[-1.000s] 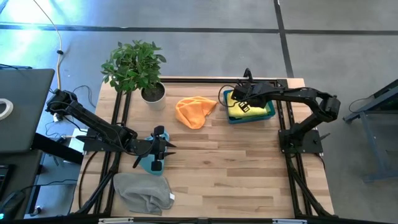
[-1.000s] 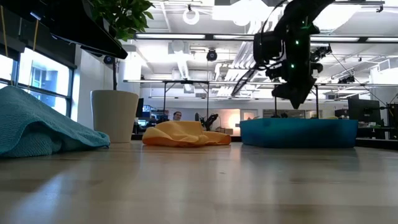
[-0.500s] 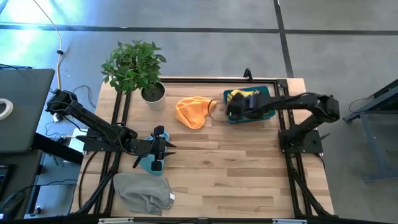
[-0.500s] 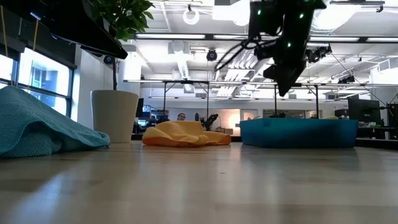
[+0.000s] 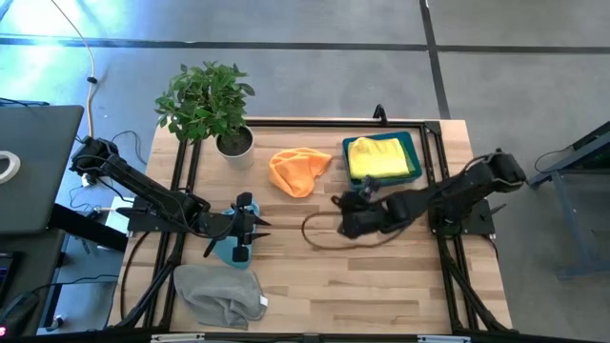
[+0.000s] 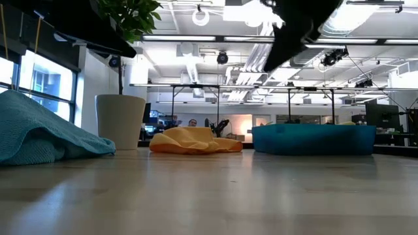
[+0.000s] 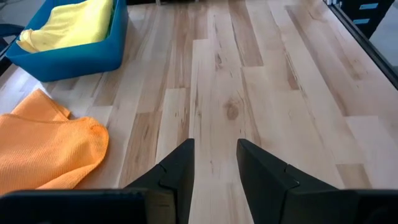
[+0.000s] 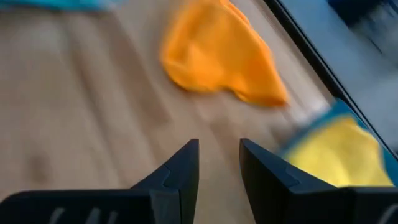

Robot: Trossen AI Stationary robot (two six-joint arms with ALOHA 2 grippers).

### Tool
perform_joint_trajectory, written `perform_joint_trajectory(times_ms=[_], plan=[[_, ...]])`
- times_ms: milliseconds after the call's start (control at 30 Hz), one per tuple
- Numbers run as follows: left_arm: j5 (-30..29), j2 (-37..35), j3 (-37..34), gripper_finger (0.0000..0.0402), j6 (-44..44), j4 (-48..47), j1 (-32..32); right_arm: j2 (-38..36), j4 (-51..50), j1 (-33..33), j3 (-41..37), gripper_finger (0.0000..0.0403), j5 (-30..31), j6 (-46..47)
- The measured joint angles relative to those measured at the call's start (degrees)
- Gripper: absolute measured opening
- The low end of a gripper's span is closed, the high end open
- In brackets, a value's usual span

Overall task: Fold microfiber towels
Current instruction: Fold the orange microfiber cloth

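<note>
A crumpled orange towel (image 5: 297, 171) lies on the wood at the far middle. To its right, a yellow towel (image 5: 379, 155) lies in the blue bin (image 5: 416, 171). The light blue towel (image 5: 232, 251) is heaped at the left, and a grey towel (image 5: 219, 295) lies bunched at the near left edge. My left gripper (image 5: 259, 225) hovers open beside the light blue towel, with bare wood between its fingers (image 7: 214, 165). My right gripper (image 5: 341, 211) is open over the table's middle, holding nothing (image 8: 219, 165).
A potted plant (image 5: 212, 105) stands at the far left corner. A dark cable loop (image 5: 319, 233) hangs below my right arm. Black frame rails (image 5: 186, 171) run along the left and right sides. Bare wood (image 5: 381, 276) spreads across the near right.
My right gripper has swung away from the blue bin toward the table's near edge and middle, turning as it went, and now hangs over bare wood. The yellow towel stays in the bin, now uncovered from above.
</note>
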Motion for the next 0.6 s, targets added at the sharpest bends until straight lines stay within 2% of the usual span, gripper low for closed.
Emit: perform_joint_trajectory(times_ms=[167, 333, 467, 600], plan=[[0.0, 0.0, 0.0, 0.0110, 0.0, 0.6, 0.0, 0.2, 12.1, 3.4, -0.2, 0.0105, -0.4, -6.0], [0.3, 0.0, 0.0, 0.0110, -0.5, 2.7, 0.0, 2.5, 22.4, 3.0, -0.3, 0.0105, -3.3, -12.3], [4.9, 0.4, 0.0, 0.0110, -4.8, 6.4, 0.0, 5.8, 26.1, 1.2, -0.3, 0.0105, -7.4, -21.0], [9.2, 0.3, 0.0, 0.0110, -6.4, 11.0, 0.0, 8.7, 29.1, -1.2, -0.3, 0.0105, -7.6, -29.5]])
